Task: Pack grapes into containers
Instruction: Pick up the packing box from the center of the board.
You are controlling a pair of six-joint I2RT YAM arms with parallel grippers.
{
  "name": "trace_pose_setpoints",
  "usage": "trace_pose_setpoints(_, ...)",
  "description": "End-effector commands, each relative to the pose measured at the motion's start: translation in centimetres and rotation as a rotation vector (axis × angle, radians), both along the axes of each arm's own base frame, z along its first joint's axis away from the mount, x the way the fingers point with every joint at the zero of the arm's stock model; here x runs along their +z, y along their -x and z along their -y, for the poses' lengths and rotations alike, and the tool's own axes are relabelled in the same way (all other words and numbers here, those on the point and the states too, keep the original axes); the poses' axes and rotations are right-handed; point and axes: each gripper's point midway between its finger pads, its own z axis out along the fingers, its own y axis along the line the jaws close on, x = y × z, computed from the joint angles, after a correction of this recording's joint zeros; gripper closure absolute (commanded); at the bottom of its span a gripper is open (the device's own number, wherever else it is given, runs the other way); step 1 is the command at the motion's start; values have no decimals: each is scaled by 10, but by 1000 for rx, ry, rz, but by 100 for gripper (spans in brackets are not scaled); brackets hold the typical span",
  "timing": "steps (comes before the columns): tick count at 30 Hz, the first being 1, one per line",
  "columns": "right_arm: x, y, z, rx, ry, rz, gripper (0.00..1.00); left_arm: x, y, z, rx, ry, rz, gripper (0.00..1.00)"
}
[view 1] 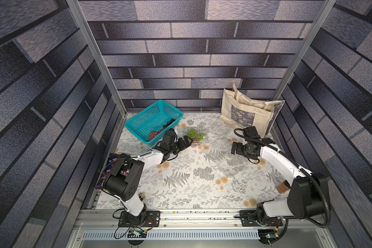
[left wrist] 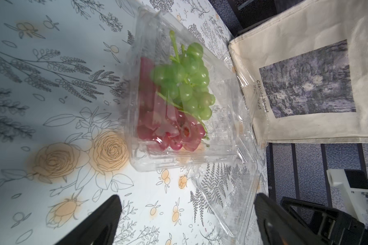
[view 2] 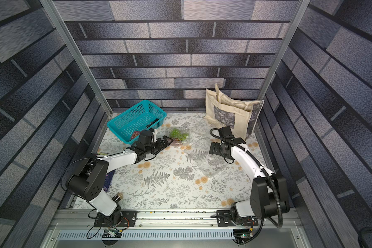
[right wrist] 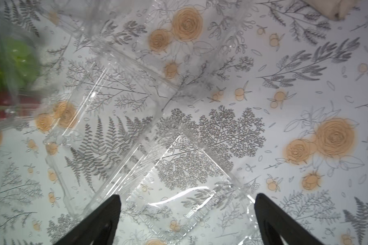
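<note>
Our left gripper (view 1: 186, 141) gapes wide, holding nothing, beside the filled container (left wrist: 145, 163) | far left, teal basket (view 1: 138, 116) holds black grapes (view 1: 169, 123) and red grapes (view 1: 154, 134) | green grapes (view 1: 196, 133) atop red bunch (left wrist: 168, 135) in that container | our right gripper (right wrist: 187, 196) spread wide, empty, over an empty container (right wrist: 179, 169)

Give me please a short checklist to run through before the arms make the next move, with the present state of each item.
1. Jaws of left gripper open, nothing held: ok.
2. Jaws of right gripper open, nothing held: ok.
3. The green grapes and red grapes lie inside the clear container: ok.
4. The basket emptied: not ok; a red bunch and a black bunch lie in it.
5. An empty container near right gripper: ok.
6. Its lid fully open: cannot tell.
</note>
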Motion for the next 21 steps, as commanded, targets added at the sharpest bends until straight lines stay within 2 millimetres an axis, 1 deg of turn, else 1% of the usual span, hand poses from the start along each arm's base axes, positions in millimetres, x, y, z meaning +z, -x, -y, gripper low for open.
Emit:
trace_pose_setpoints(1, -13, 6, 12, 13, 71, -25, 1, 9, 10, -1, -36, -1, 21, 0)
trace_pose_setpoints(3, -19, 4, 15, 25, 92, -31, 2, 10, 12, -2, -37, 2, 22, 0)
trace_pose_setpoints(8, -34, -1, 6, 69, 63, -61, 10, 13, 18, -3, -37, 11, 19, 0)
trace_pose_setpoints(12, -44, -5, 3, 77, 60, -69, 14, 12, 22, -6, -33, 9, 18, 0)
trace_pose_setpoints(16, -50, -5, -2, 87, 34, -82, 20, 10, 24, -5, -31, 16, 8, 0)
trace_pose_setpoints(21, -50, 3, -6, 81, -6, -82, 26, 9, 23, -4, -30, 20, 6, 0)
